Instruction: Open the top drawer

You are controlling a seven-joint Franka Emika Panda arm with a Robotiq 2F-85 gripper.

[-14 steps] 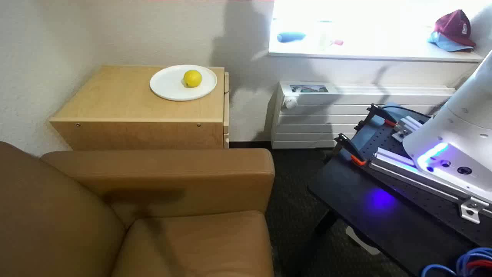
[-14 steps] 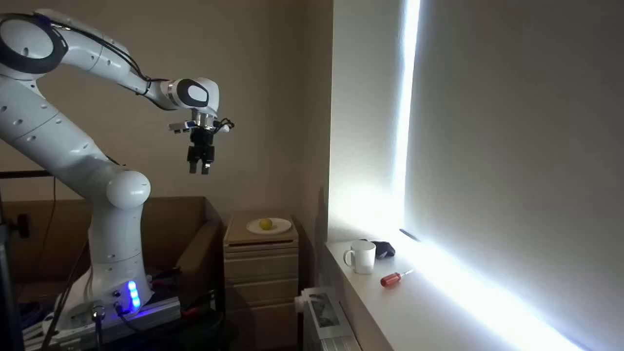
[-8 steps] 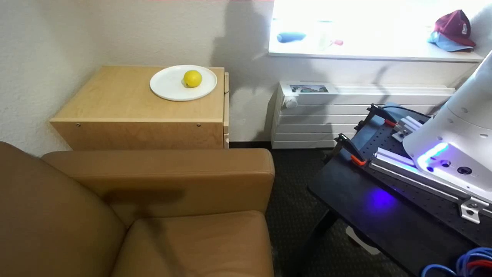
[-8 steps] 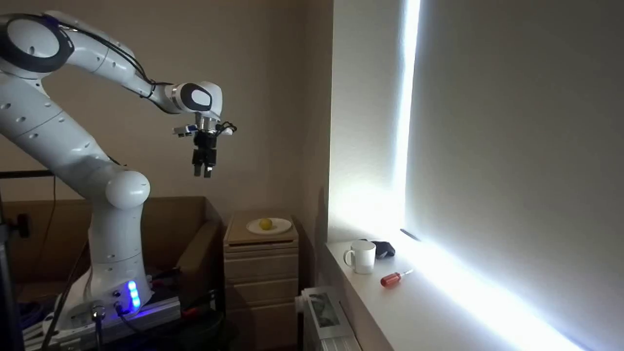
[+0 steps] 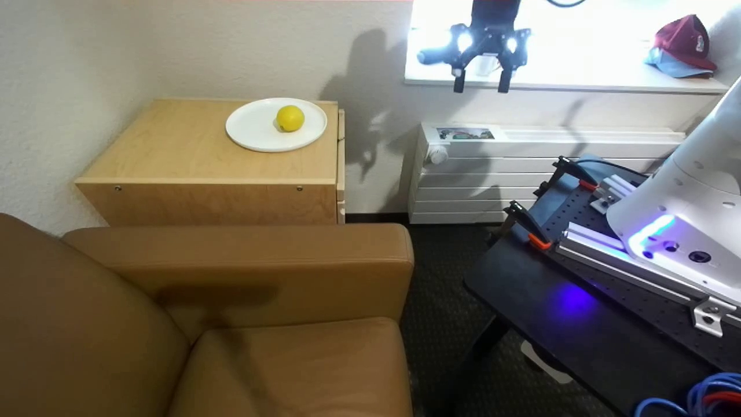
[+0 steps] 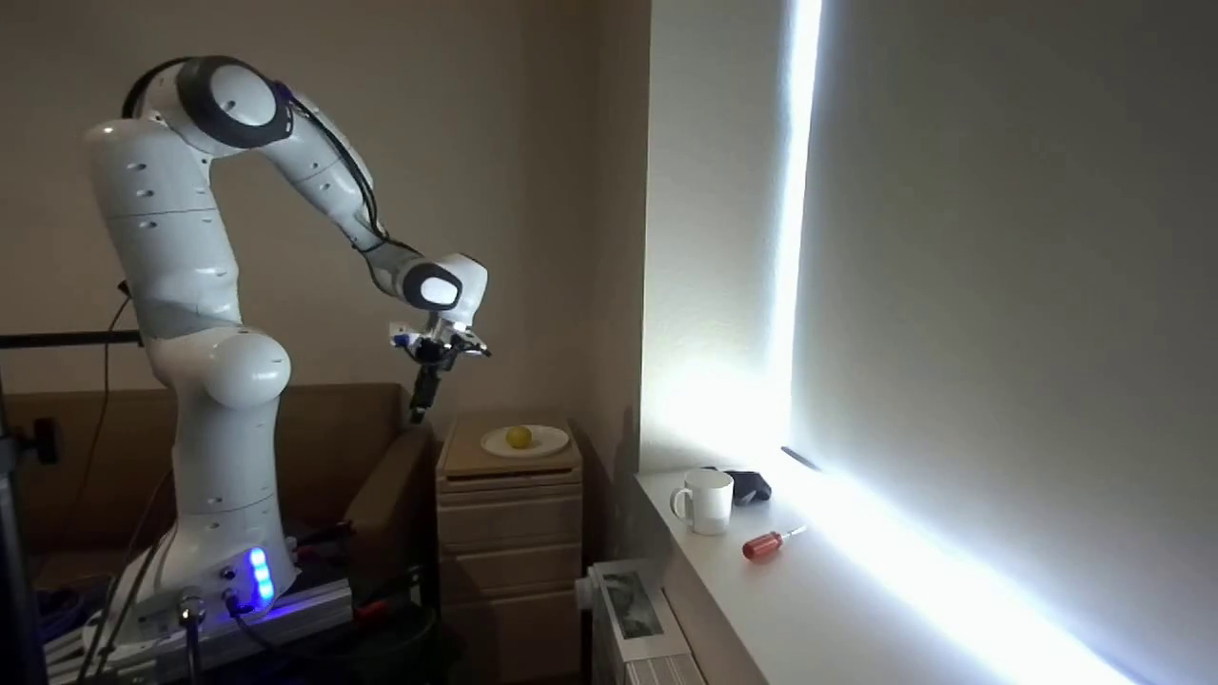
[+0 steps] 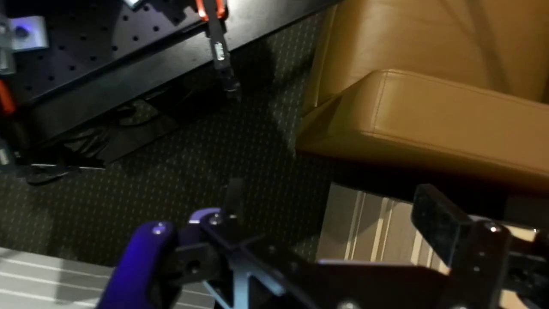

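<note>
The top drawer [image 6: 510, 496] is the shallow tan front just under the nightstand's top panel, and it looks closed. In an exterior view its front [image 5: 341, 124] shows edge-on at the nightstand's right side. I cannot make out its handle. My gripper [image 5: 481, 88] is open and empty, up in the air in front of the nightstand and apart from it. It also shows in an exterior view [image 6: 417, 415], tilted downward. In the wrist view my gripper [image 7: 329, 191] has its fingers wide apart. The nightstand's drawer fronts [image 7: 343, 223] show between them, partly hidden by the gripper.
A white plate [image 5: 249, 130] with a yellow lemon [image 5: 290, 118] stands on the nightstand's top [image 5: 173, 145]. A brown sofa arm [image 5: 243, 249] stands beside the nightstand. A radiator [image 5: 457, 174] is under the windowsill. A white mug [image 6: 709, 502] and red screwdriver [image 6: 763, 545] lie on the sill [image 6: 761, 609].
The arm has bent forward and down. My gripper has moved down and slightly right, tilted, and come into view at the top of an exterior view. The drawer and plate have not moved.
</note>
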